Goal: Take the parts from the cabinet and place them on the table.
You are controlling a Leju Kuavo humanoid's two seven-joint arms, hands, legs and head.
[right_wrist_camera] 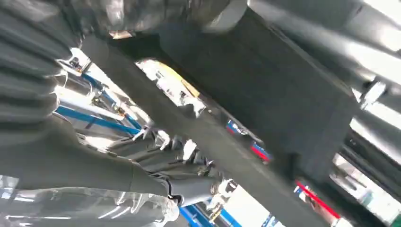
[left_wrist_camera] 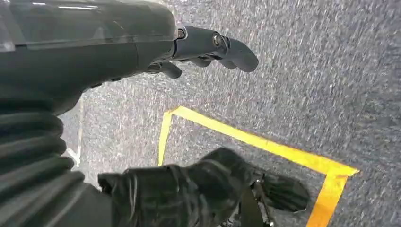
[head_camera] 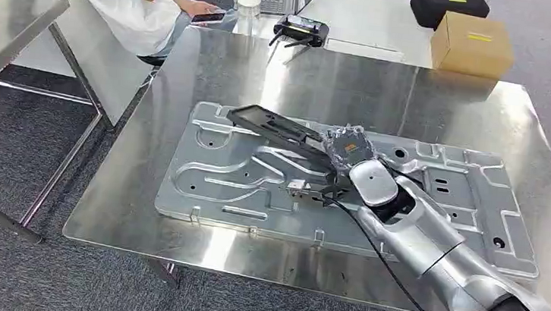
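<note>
table (head_camera: 303, 74): we see bare brushed steel, silver-grey with pale reflections
panel (head_camera: 217, 180): we see a silver-grey stamped metal sheet, nearly the table's own tone
part (head_camera: 272, 123): we see flat black
right robot hand (head_camera: 349, 149): we see dark grey under a clear, glinting plastic cover
right arm (head_camera: 432, 239): we see silver, going black at the lower end
box (head_camera: 472, 43): we see tan cardboard with a yellow label
floor (left_wrist_camera: 307, 71): we see speckled grey carpet crossed by yellow tape lines
left robot hand (left_wrist_camera: 208, 47): we see dark grey fingers
</note>
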